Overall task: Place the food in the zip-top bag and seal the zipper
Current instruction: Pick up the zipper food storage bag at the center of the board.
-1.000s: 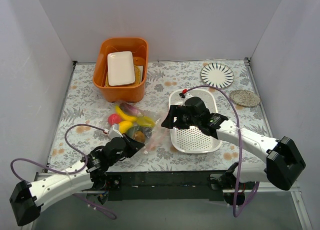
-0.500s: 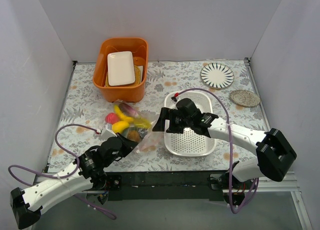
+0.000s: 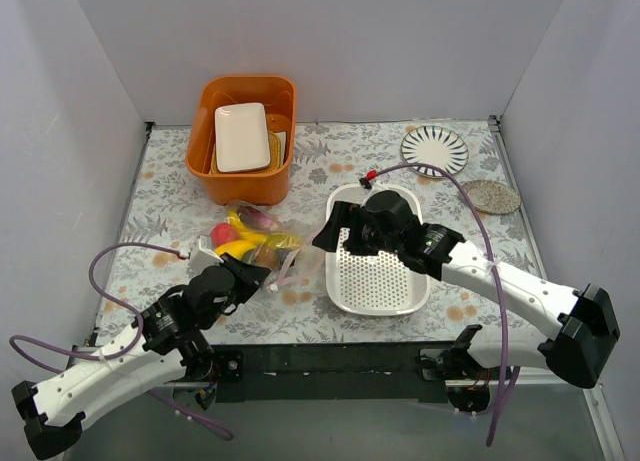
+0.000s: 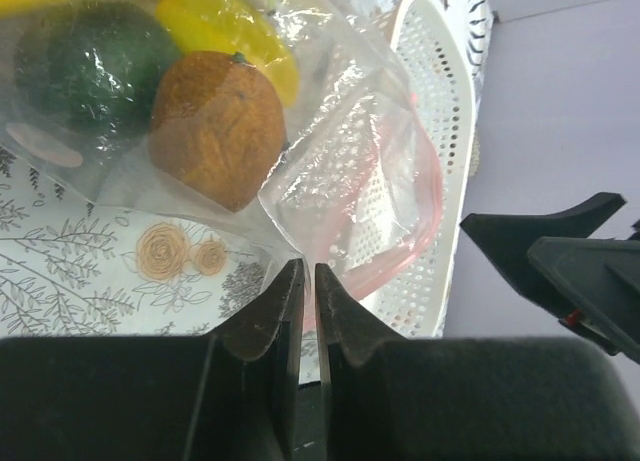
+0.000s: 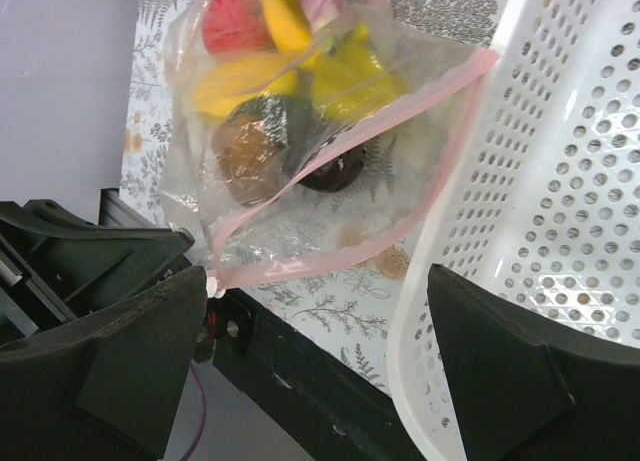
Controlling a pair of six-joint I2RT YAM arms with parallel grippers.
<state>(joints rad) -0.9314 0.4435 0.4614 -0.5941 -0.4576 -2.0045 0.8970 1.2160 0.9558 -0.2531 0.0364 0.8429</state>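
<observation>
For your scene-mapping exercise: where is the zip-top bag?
Top view: the zip-top bag lies left of centre, between the orange bin and left gripper, beside the white basket.

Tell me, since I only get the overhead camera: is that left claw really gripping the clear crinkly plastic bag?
Observer: Yes. The left wrist view shows the left gripper shut on a corner of the clear crinkly zip-top bag.
Operator: Is its pink strip sealed?
Observer: No. The right wrist view shows the pale-pink zipper with its two lips spread apart.
Operator: And the other claw?
Observer: The right gripper is wide open, holding nothing, at the edge of the white perforated plastic basket.
</observation>
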